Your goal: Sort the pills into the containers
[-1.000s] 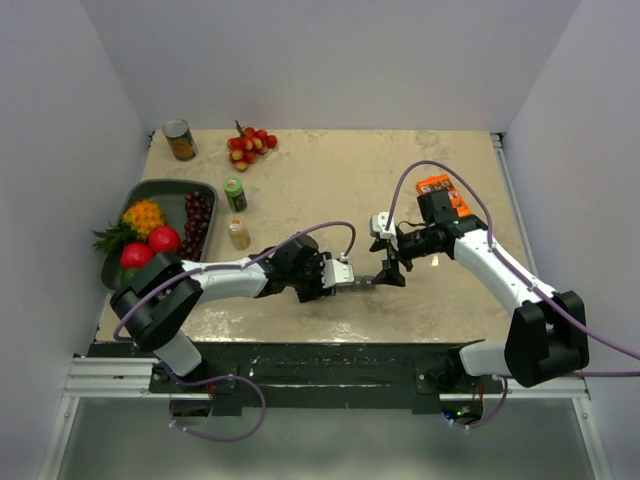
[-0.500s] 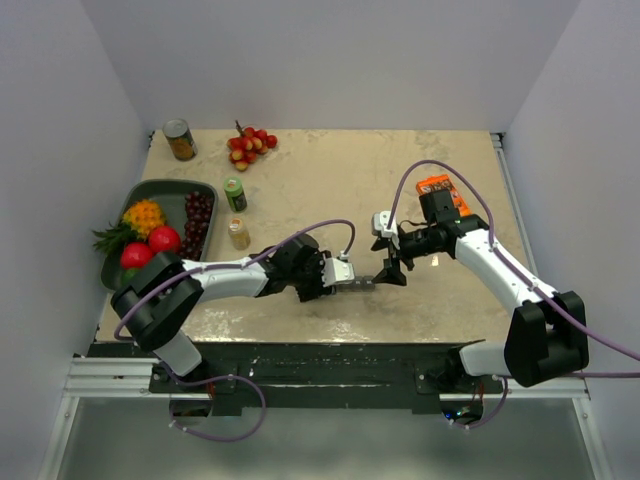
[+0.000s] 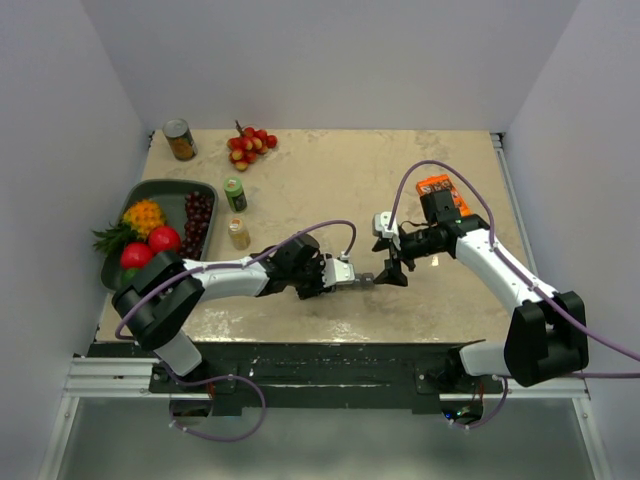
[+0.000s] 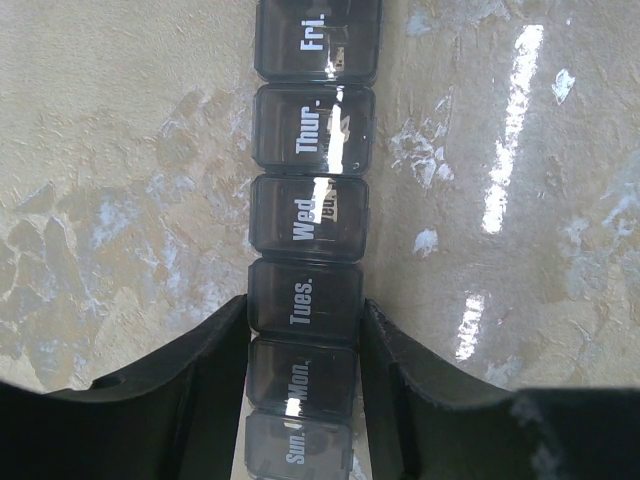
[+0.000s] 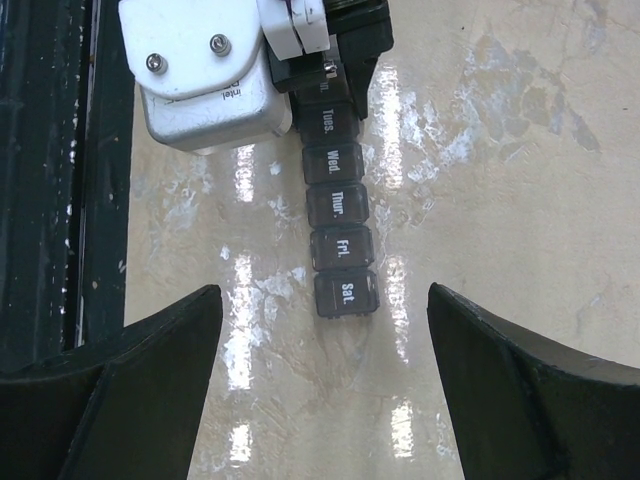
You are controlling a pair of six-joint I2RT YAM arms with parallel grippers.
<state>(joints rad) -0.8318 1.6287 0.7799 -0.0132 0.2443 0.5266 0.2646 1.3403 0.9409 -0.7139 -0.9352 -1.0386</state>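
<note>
The containers are one dark-grey strip [image 3: 364, 281] of day-labelled lidded compartments, lying on the table near the front middle. My left gripper [image 3: 348, 283] is shut on its Sun.–Tues. end; in the left wrist view the fingers clamp both sides of the strip [image 4: 312, 215]. My right gripper [image 3: 391, 268] is open and hovers over the strip's free end. In the right wrist view the "Sat." compartment [image 5: 345, 295] lies between its spread fingers [image 5: 160, 350], untouched. All visible lids are closed. The pills show as a yellowish mass in a small clear bottle [image 3: 238, 234] standing to the left.
A green-capped bottle [image 3: 234, 194] stands behind the pill bottle. A dark tray [image 3: 155, 188] of fruit sits at the left edge, with a can [image 3: 179, 140] and red-yellow berries [image 3: 250, 145] at the back. An orange packet [image 3: 438, 187] lies by the right arm.
</note>
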